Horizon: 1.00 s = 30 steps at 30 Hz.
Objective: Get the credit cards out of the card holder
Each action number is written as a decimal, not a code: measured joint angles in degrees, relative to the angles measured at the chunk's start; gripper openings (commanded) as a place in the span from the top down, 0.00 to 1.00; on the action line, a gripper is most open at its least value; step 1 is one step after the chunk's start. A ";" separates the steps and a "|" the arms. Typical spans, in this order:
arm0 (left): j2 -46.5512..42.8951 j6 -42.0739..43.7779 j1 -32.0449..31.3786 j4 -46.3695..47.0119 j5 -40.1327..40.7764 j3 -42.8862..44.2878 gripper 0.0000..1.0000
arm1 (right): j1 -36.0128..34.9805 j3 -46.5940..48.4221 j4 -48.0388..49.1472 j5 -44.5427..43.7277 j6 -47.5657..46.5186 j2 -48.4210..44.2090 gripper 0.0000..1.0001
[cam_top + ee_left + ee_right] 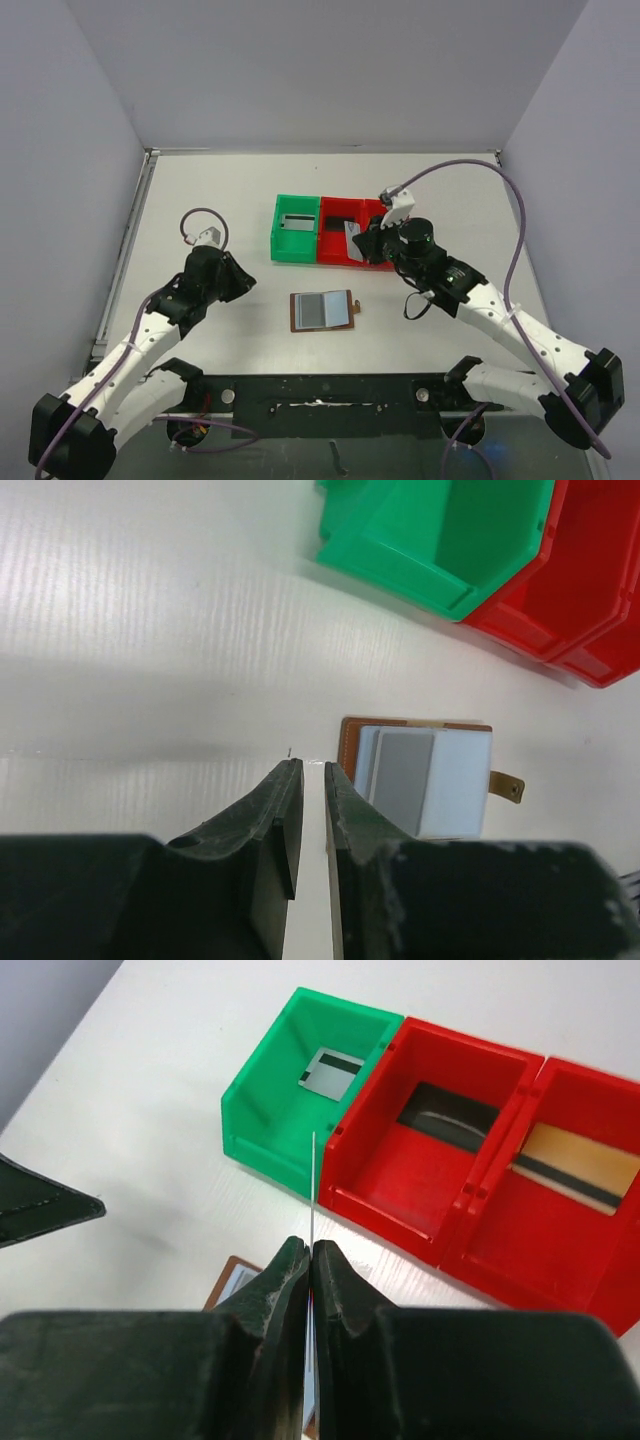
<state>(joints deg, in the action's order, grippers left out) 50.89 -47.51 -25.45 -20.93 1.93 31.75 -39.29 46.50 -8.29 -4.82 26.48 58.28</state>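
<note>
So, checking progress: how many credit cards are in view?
5: striped card in the green bin, dark card and tan card in the red bins, fifth card pinched by the right gripper, grey card in the card holder. More may hide inside.

A robot lab: a white table point(215, 185) with plain walls point(330, 70) all around and two robot arms point(145, 335) bolted on.

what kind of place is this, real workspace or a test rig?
Most likely a lab test cell, not a real workspace: bare white table boxed in by blank walls, left arm and right arm bolted at its near edge, and only staged props: green bin, red bins, card holder.
</note>
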 measured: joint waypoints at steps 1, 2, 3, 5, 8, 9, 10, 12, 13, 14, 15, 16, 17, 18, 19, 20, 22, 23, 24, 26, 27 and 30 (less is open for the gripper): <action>-0.37 0.28 0.63 -0.46 -0.15 0.00 0.86 | -0.02 1.97 0.09 0.44 -1.81 1.95 1.00; -0.83 0.72 1.33 -1.07 -0.17 0.00 0.86 | -0.04 3.72 -0.13 0.48 -3.43 3.63 1.00; -1.33 1.22 1.84 -1.81 -0.11 0.02 0.86 | -0.09 5.27 -0.09 0.46 -4.76 5.20 1.00; -2.49 1.88 2.40 -3.41 0.42 0.07 0.86 | -0.42 9.46 -0.55 -0.13 -8.39 9.57 1.00; -4.59 2.95 2.67 -5.95 1.68 0.74 0.86 | -2.08 15.56 -1.62 -2.84 -14.47 16.44 1.00; -5.18 3.23 2.71 -6.58 2.21 1.16 0.86 | -3.02 17.25 -1.68 -3.72 -16.57 18.58 1.00; -5.88 3.45 2.75 -7.21 2.86 1.73 0.86 | -4.35 19.19 -2.03 -5.07 -19.26 21.00 1.00; -7.26 3.82 2.80 -7.91 4.15 2.58 0.86 | -7.30 22.80 -2.25 -7.48 -24.98 25.77 1.00; -7.96 3.91 2.82 -8.20 4.68 2.84 0.86 | -9.01 24.85 -2.54 -8.61 -28.28 28.50 1.00; -8.81 4.07 2.86 -8.41 5.31 2.93 0.86 | -10.16 26.64 -2.93 -9.38 -30.86 30.77 1.00; -9.77 4.13 2.93 -8.79 5.84 2.95 0.86 | -11.15 28.63 -3.26 -9.92 -33.51 33.38 1.00; -10.51 4.22 2.97 -9.11 6.27 2.97 0.86 | -12.13 30.56 -3.69 -10.25 -35.78 35.85 1.00; -11.34 4.24 3.04 -9.44 6.75 2.97 0.86 | -12.76 32.37 -4.26 -10.58 -37.83 38.25 1.00; -12.33 4.26 3.08 -9.75 7.28 2.97 0.86 | -13.11 34.53 -5.14 -10.93 -40.13 41.00 1.00; -13.09 4.24 3.08 -9.97 7.61 2.97 0.86 | -13.18 35.87 -5.62 -11.13 -41.55 42.91 1.00; -13.81 4.24 3.08 -10.16 7.93 2.97 0.86 | -13.11 37.27 -6.43 -11.28 -43.04 44.81 1.00; -14.67 4.24 3.08 -10.49 8.37 2.97 0.86 | -12.76 39.36 -7.69 -10.93 -45.16 47.76 1.00; -14.88 4.24 3.10 -10.67 8.44 2.97 0.86 | -12.48 40.19 -8.31 -10.49 -45.99 49.16 1.00; -15.06 4.22 3.13 -10.95 8.57 2.97 0.86 | -12.22 40.89 -8.83 -9.92 -46.62 50.21 1.00; -15.10 4.22 3.13 -11.21 8.59 2.97 0.86 | -11.63 42.47 -9.88 -8.68 -47.56 52.11 1.00; -15.08 4.24 3.13 -11.30 8.59 2.97 0.86 | -11.26 43.43 -10.51 -8.07 -48.00 53.02 1.00; -14.97 4.24 3.13 -11.69 8.59 2.97 0.86 | -10.12 46.42 -11.69 -6.56 -48.85 55.43 1.00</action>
<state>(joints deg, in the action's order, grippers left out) 35.92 -43.27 -22.33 -32.62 10.52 34.72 -49.41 92.92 -19.99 -11.38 -22.37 113.71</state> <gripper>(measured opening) 0.142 0.046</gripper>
